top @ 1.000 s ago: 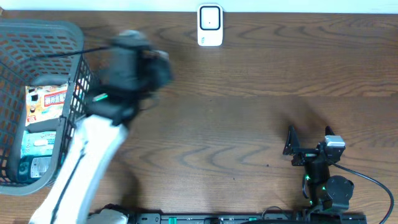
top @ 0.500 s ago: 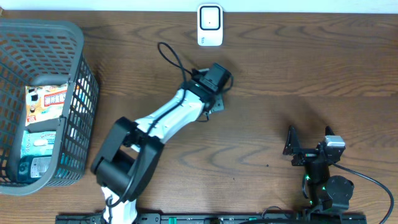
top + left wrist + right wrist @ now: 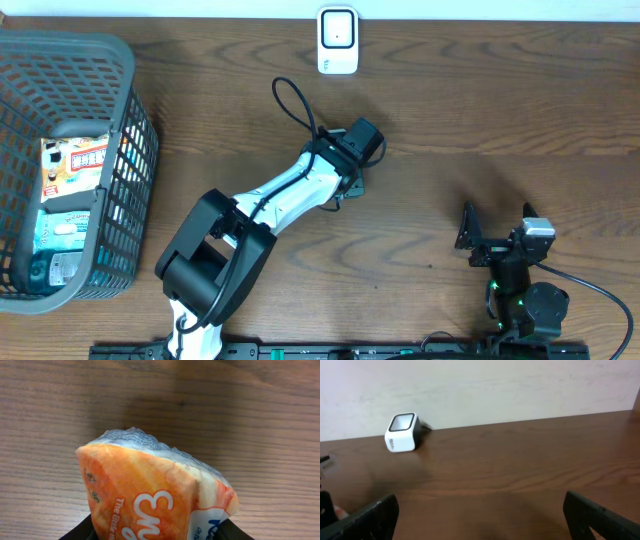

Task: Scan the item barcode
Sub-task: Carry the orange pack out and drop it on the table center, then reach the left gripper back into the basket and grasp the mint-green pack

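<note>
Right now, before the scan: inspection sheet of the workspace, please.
Surface: wooden table, brown grain, no spills seen.
Job's things: orange packet held over the middle of the table; white scanner at the far edge, apart from it.
Clutter: grey basket at the left, holding more packaged goods.
Claws: left claw shut on the orange packet; right claw open, empty, at the front right.
Cables: black cable loops off the left arm; second cable trails from the right arm's base.
Surroundings: pale wall behind the table.
</note>
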